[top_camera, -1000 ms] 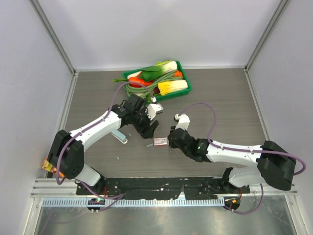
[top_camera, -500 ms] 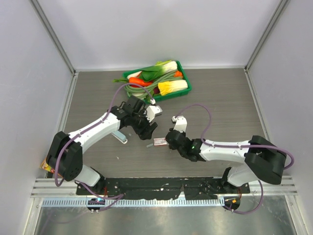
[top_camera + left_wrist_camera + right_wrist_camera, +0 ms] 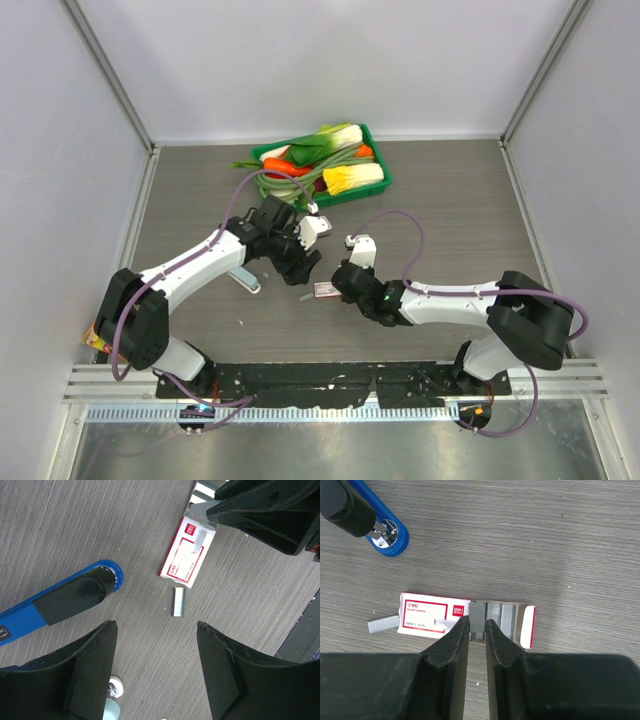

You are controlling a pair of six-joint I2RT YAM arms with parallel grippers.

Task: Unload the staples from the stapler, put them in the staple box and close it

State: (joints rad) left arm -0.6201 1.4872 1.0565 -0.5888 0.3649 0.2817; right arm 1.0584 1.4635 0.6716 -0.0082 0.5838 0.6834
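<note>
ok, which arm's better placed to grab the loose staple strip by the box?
Left: the left gripper is open with the staple strip just ahead of it; the right gripper is closed at the box's open end.

The overhead view looks down from above and behind the arms, far enough back to take in the whole surface [image 3: 450,200], with the arm bases at the bottom edge. Each wrist view looks down at a slant from close range, with the left tool [image 3: 156,630] or right tool [image 3: 477,625] at its lower edge. Both share the box [image 3: 188,551], staples [image 3: 179,601] and stapler [image 3: 55,602] tip. Overhead, the staples are perhaps the speck at lower centre.
</note>
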